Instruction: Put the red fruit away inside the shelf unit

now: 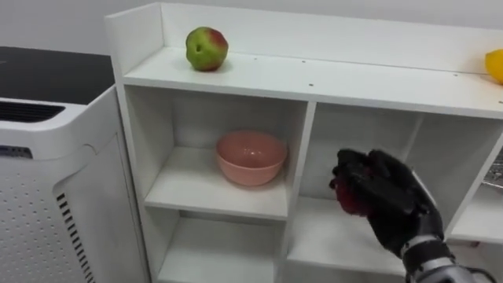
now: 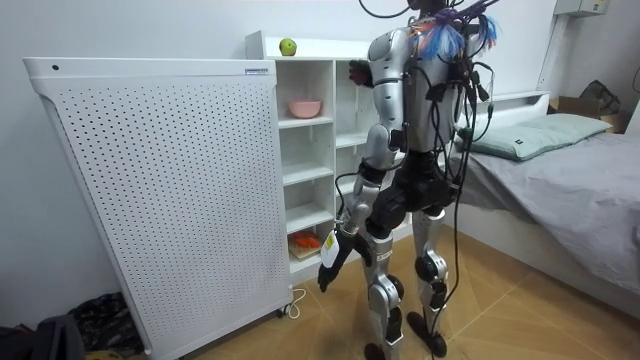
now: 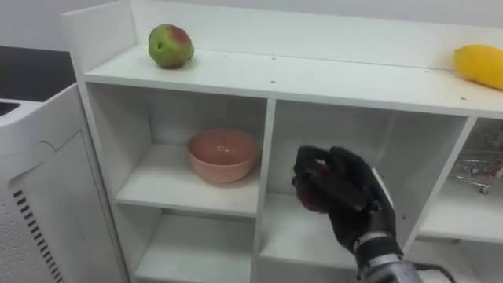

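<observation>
My right hand (image 1: 389,196) is raised in front of the white closet's (image 1: 299,79) middle compartment, level with its shelf. Its dark fingers are curled round a small red fruit (image 1: 350,202), which they mostly hide. A green and red apple (image 1: 207,49) stands on the closet's top board at the left. A yellow fruit (image 3: 479,64) lies on the same board at the far right. A pink bowl (image 1: 251,156) sits in the upper left compartment. In the room view my left hand (image 2: 327,274) hangs beside my thigh.
A white perforated appliance (image 2: 160,190) stands against the closet's left side. A wire basket (image 3: 478,168) sits in the right compartment. Orange items (image 2: 308,240) lie on a low shelf. A bed (image 2: 560,170) is behind me at the room view's right.
</observation>
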Robot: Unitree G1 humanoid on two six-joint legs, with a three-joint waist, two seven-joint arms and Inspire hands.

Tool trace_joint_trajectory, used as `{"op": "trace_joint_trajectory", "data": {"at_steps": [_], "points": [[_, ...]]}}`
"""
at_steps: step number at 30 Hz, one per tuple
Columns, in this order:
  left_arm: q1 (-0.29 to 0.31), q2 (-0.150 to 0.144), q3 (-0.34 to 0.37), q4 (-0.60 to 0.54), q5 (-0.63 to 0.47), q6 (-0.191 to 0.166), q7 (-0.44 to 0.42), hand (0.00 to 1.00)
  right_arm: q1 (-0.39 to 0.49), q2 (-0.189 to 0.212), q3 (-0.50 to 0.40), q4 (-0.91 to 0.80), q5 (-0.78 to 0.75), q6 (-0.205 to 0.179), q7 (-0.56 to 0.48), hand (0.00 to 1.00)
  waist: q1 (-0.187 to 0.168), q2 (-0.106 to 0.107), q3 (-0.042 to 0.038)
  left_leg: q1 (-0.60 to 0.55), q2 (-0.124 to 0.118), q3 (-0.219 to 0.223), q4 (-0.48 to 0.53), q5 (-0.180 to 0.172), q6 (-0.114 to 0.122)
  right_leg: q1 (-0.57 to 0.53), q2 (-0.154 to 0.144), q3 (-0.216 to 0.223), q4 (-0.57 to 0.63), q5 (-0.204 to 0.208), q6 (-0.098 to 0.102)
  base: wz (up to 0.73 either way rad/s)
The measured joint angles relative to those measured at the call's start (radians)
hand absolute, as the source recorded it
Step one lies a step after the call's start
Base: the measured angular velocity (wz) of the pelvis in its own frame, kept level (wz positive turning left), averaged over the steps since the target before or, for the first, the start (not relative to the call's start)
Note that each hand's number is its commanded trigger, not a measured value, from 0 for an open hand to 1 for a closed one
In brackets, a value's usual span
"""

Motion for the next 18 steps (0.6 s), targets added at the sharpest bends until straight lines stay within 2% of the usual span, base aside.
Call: {"op": "trace_joint_trajectory", "data": {"at_steps": [1,3,4,7,12,14,18], "points": [[-0.006,0.0,-0.007,0.001,-0.005,0.001,0.0,0.0,-0.001,0.001,0.007,0.029,0.021,0.0,0.001,1.0,0.002,0.003,-0.0005,-0.015,0.001,-0.001,0.009,0.0,0.0,-0.015,0.0,0.0,0.006,0.0,0.0,0.07],[-0.032,-0.001,-0.022,0.023,-0.076,-0.001,0.006,0.0,-0.003,0.027,0.017,0.144,0.113,0.0,0.002,1.0,0.016,0.02,0.0087,-0.071,0.004,-0.002,0.037,0.001,0.0,-0.081,-0.002,-0.001,0.053,0.0,-0.001,-0.02],[-0.038,-0.001,-0.028,0.029,-0.096,-0.001,0.007,0.0,-0.003,0.036,0.016,0.165,0.129,0.0,0.002,1.0,0.018,0.025,0.0111,-0.085,0.005,-0.001,0.046,0.001,0.0,-0.099,-0.003,-0.002,0.066,0.0,-0.001,-0.05],[-0.047,-0.003,-0.044,0.042,-0.166,0.001,0.009,0.0,-0.018,0.048,0.014,0.298,0.303,0.0,0.002,1.0,0.028,0.042,0.0166,-0.17,0.001,0.006,0.08,0.008,0.005,-0.202,-0.023,-0.007,0.137,-0.01,-0.01,-0.06],[-0.051,-0.009,-0.055,0.04,-0.197,0.01,0.009,0.0,-0.092,0.049,-0.038,0.434,0.479,-0.001,-0.019,1.0,0.047,0.05,0.0262,-0.3,-0.019,0.021,0.138,0.02,0.015,-0.358,-0.067,-0.03,0.25,-0.029,-0.02,-0.05],[-0.057,-0.009,-0.065,0.039,-0.23,0.012,0.009,0.0,-0.122,0.049,-0.054,0.477,0.55,0.0,-0.02,1.0,0.052,0.053,0.0315,-0.358,-0.023,0.019,0.169,0.02,0.016,-0.412,-0.073,-0.027,0.283,-0.036,-0.023,0.1],[-0.064,-0.008,-0.106,0.02,-0.31,0.042,0.009,0.0,-0.17,0.048,-0.067,0.531,0.64,0.006,-0.021,1.0,0.059,0.05,0.0376,-0.475,-0.038,0.017,0.206,0.03,0.016,-0.543,-0.098,-0.022,0.354,-0.05,-0.029,0.16]]}}
